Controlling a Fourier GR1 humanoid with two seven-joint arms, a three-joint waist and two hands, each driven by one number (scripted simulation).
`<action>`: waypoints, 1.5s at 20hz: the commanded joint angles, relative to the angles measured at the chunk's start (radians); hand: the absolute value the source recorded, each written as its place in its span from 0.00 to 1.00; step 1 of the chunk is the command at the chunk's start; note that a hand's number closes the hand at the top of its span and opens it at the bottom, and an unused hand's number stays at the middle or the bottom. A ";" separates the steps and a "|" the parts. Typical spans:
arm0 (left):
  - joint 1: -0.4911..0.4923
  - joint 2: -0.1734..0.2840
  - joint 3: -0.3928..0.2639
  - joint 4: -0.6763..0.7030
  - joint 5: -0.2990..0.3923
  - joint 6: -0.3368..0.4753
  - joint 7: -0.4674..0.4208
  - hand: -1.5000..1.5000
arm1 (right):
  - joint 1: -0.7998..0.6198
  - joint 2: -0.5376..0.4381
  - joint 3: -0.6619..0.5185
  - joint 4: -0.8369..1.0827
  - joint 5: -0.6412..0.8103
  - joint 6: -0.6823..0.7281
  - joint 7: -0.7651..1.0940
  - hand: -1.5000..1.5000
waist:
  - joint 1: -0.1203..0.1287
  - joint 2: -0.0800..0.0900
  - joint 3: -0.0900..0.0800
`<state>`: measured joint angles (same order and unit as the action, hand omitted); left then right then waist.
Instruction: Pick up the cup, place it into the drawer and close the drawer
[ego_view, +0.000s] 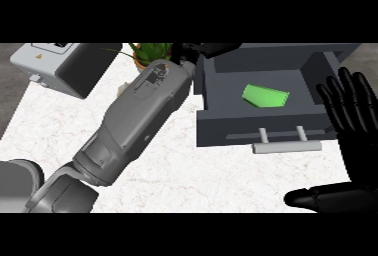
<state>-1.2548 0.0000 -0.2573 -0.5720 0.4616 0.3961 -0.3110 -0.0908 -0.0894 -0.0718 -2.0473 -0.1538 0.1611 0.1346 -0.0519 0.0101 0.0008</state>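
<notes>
The green cup (266, 96) lies on its side inside the open grey drawer (251, 127), near the drawer's middle. The drawer's bar handle (286, 146) faces me. My left forearm stretches from the lower left up to the drawer's back left corner. There my left hand (205, 49) shows as a dark shape at the picture's top, apart from the cup. My right hand (353, 125) stands open at the right edge, fingers straight up, beside the drawer's right wall and front, with its thumb low at the right. It holds nothing.
A grey boxy appliance (55, 65) stands at the back left on the white marble counter (184, 175). A potted green plant (151, 52) sits behind my left forearm, next to the drawer's left side.
</notes>
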 joint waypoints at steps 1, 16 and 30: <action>-0.025 0.000 -0.075 0.096 0.058 0.000 -0.058 1.00 | -0.050 -0.015 -0.031 0.073 -0.018 0.020 -0.045 0.00 | -0.018 0.008 0.001; -0.104 0.000 -0.325 0.220 0.098 0.071 0.023 0.00 | -0.035 -0.001 0.010 0.013 -0.029 0.020 -0.002 0.00 | -0.051 0.011 0.001; -0.036 0.000 -0.283 0.059 0.309 0.030 -0.167 0.00 | -0.032 -0.013 -0.021 -0.042 -0.182 0.051 0.079 0.00 | -0.020 0.001 0.000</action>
<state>-1.3055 0.0000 -0.5534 -0.4735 0.7257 0.4494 -0.4242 -0.1364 -0.0955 -0.0844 -2.0385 -0.2832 0.2103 0.1615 -0.0900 0.0188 0.0010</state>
